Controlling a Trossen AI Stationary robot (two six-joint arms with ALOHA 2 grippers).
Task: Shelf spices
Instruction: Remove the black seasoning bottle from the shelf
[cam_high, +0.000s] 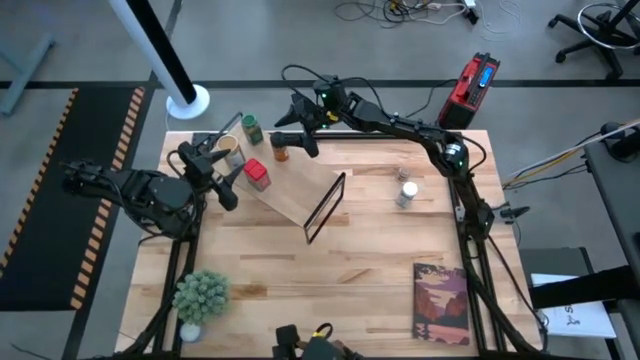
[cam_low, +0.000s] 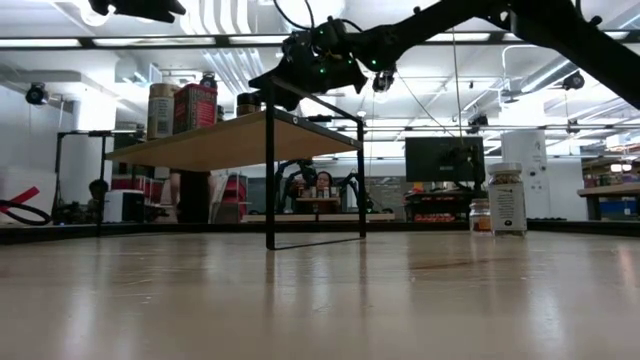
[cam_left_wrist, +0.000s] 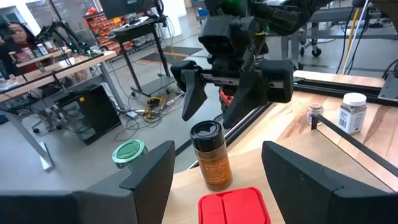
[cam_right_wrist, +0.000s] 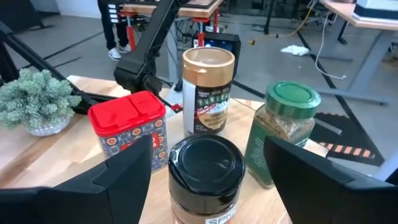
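Four spices are being carried on the raised end of the shelf (cam_high: 290, 195), toward 10 o'clock on the table (cam_high: 340, 290): green-lidded jar (cam_high: 250, 128), tan-topped jar (cam_high: 232, 152), red tin (cam_high: 256, 174), dark-lidded brown jar (cam_high: 281, 150). The right gripper (cam_high: 297, 128) is being held nearly level beside the brown jar, fingers (cam_right_wrist: 134, 171) spread wide on either side of the lid, not clamping it. The left gripper (cam_high: 212, 172) is being held at the shelf's 9 o'clock edge, fingers (cam_left_wrist: 152, 171) apart, empty. The white-lidded jar (cam_high: 406, 193) and a small silvery-topped jar (cam_high: 404, 176) are being left on the table, near 2 o'clock.
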